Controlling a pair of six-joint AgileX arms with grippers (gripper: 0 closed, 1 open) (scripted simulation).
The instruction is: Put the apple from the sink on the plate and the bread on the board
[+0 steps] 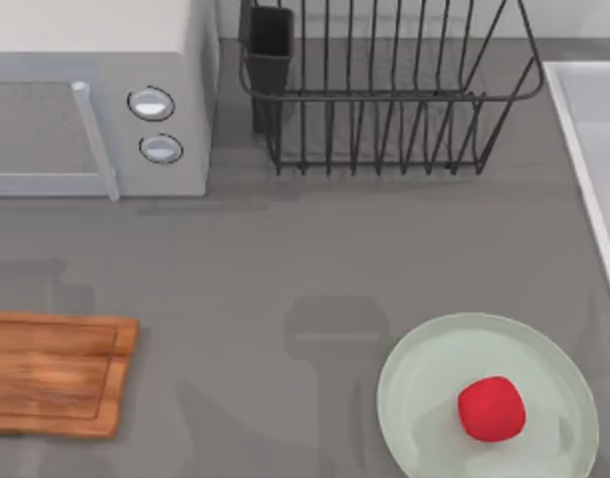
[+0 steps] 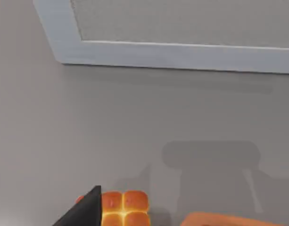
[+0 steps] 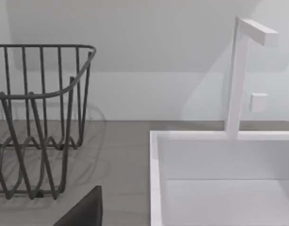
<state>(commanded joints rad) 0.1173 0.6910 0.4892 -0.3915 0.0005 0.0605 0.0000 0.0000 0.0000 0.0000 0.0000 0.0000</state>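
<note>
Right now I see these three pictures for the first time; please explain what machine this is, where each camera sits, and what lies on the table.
Two robot arms work at a grey table. One camera looks down from above; the others ride on each wrist. From above: a wooden board at left, an apple on a green plate at right, the sink farther right. The left gripper is beside the bread; whether it holds it, I cannot tell. The right wrist camera faces the sink.

Left arm's finger: matte black wedge, flat-faced, tapered to sharp tip, seen in left wrist view. Right arm's finger: dark charcoal wedge of same form, seen in right wrist view. Surfaces plain.
</note>
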